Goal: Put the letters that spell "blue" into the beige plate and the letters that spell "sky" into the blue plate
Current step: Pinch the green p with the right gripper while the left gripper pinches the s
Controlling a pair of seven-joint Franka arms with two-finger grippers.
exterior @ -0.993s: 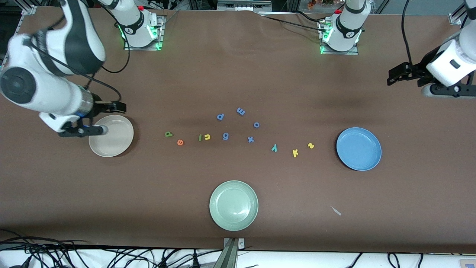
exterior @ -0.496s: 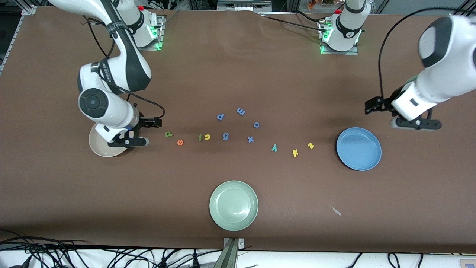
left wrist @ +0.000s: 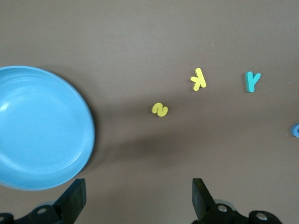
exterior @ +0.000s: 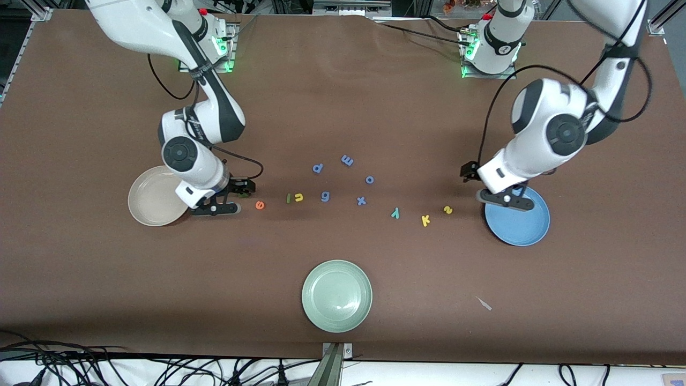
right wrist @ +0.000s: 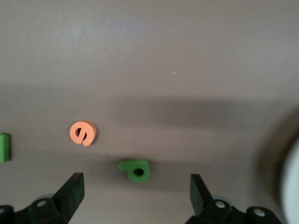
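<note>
Nothing is sitting yet in the beige plate (exterior: 153,199) or the blue plate (exterior: 522,225) (all seven letters are lying on the table (exterior: 343,107)). The right tool (right wrist: 135,198) is hovering released over the green b (right wrist: 136,170), at three o'clock from the beige plate; the left tool (left wrist: 138,198) is hanging released over the blue plate's rim, near the yellow s (left wrist: 160,109).

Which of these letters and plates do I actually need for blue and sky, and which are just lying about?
Needed:
- green b, green l, yellow u, orange e
- beige plate
- yellow s, yellow k, teal y
- blue plate

Lying about:
- periwinkle letters p, m, o, g, x
- green plate
- small scrap
</note>
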